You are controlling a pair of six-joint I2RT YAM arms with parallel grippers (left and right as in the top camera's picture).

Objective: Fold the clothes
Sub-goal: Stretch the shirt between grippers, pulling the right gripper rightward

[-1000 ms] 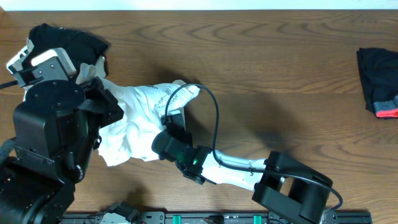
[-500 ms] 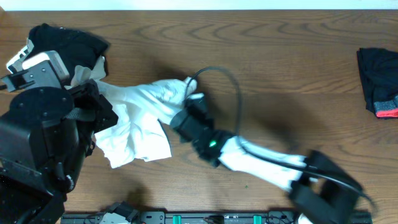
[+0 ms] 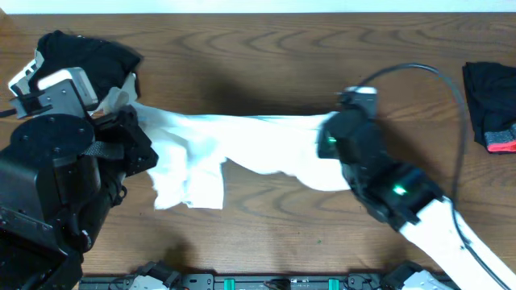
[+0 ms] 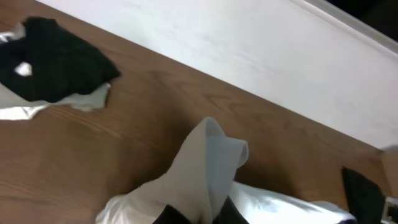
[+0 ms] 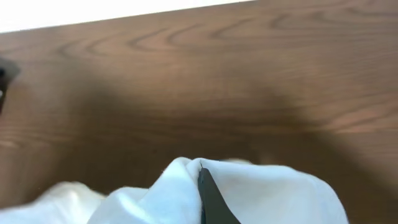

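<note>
**Shirt drawn out from a heap into a long band**

The right arm (image 3: 387,189) has swung from the near centre of the table (image 3: 266,48) over to the right. The white T-shirt (image 3: 242,141), bunched in a heap beside the left arm (image 3: 56,161) 1 second ago, now stretches as a long band across the middle of the wood. The left arm has barely shifted. The black cable (image 3: 427,72) now arcs over the right side.

The right pincer (image 5: 203,175) is clamped on 1 end of the T-shirt, and its wrist view shows a dark finger pressed into a fold of cloth. The left pincer (image 4: 196,213) is clamped on the other end, with a peak of fabric standing up between its dark fingers.

Behind the band the far strip of the table is bare wood, and so is most of the near strip in front of it. A loose flap of the T-shirt spreads toward the near side, close to the left arm. The black garment with a white spot (image 3: 85,52) sits at the far left corner, just beside the left arm. The black garment with red trim (image 3: 490,105) lies at the right edge, apart from the right arm.

The T-shirt is soft, matte cloth, creased along its length. The table is brown wood with wavy grain. The black garment at the left is a crumpled lump, and the one at the right is neatly folded.
</note>
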